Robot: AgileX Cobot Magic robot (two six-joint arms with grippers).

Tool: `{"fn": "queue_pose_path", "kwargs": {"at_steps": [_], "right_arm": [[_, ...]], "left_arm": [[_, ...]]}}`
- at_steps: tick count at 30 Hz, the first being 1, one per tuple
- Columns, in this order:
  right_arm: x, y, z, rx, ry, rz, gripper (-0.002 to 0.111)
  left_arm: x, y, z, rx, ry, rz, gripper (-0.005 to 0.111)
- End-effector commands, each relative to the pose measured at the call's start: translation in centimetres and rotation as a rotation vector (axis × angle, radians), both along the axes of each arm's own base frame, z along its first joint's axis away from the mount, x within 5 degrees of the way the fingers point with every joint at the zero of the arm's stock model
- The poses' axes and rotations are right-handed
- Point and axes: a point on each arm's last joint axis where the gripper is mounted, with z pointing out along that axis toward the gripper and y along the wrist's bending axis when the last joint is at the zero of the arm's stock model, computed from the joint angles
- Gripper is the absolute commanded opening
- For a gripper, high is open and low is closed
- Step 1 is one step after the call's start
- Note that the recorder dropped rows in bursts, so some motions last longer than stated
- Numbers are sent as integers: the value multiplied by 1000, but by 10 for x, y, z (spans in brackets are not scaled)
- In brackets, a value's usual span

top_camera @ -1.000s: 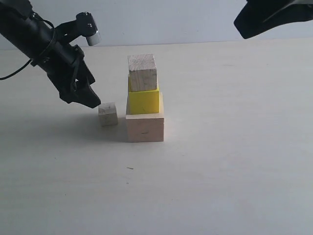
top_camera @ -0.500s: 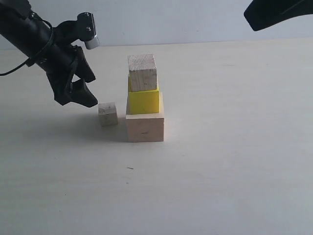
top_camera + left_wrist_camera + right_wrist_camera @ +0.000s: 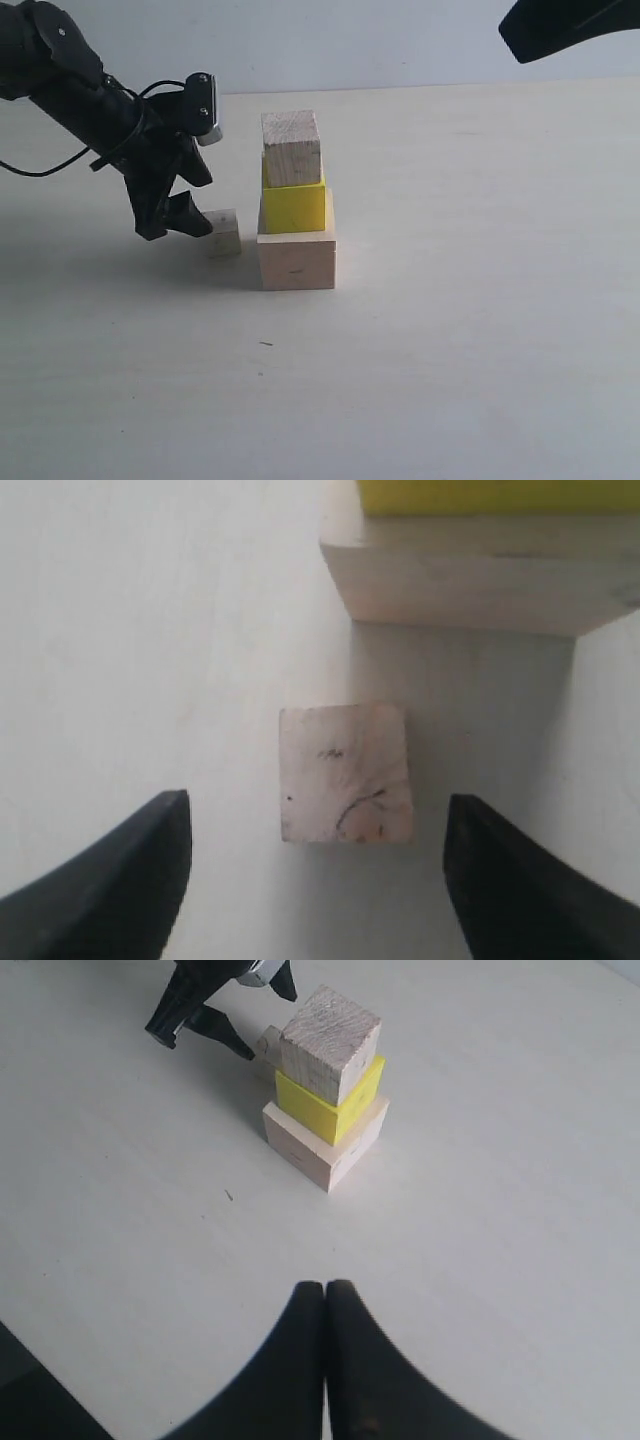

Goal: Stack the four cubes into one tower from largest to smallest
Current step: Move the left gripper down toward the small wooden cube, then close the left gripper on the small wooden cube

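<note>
Three of the four cubes look placed, so the task is most of the way through. The large pale wood cube (image 3: 296, 260) sits on the worktop (image 3: 450, 350) as the base. The yellow cube (image 3: 294, 208) rests directly on top of it, and the brownish wood cube (image 3: 292, 148) sits one level higher again. This part-built tower stands upright above the base, in the right order from largest upward, though the upper blocks are not perfectly centred over it.

The smallest pale wood cube (image 3: 345, 785) is the one left. It lies flat on the worktop just beside the base cube, on the side nearer the left arm. A narrow strip of shaded worktop separates the two, so they are not touching.

The left end effector (image 3: 318, 875) has its jaws spread wide and holds nothing. In the left wrist view one finger shows on each side of the small cube, with bare worktop between each finger and the block. Whether it is low enough to close cannot be told.

The right end effector (image 3: 325, 1305) has its fingers pressed together on nothing, high above and well apart from the base cube.

What seems left is to grip the small cube, lift it clear of the base cube and set it on the topmost level.
</note>
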Motion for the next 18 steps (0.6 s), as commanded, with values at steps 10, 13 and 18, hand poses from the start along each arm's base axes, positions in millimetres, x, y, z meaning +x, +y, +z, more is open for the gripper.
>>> {"fn": "queue_pose_path", "kwargs": {"at_steps": [10,13,18], "right_arm": [[-2,0,1,21,5,-1,0],[-2,0,1,23,7,-5,0],[-2,0,1,24,7,-6,0]], "left_arm": [[3,-3,-22,-28,28,-4,69],[3,-3,-22,-28,27,-4,69],[4,-3,-21,-28,25,-3,69]]}}
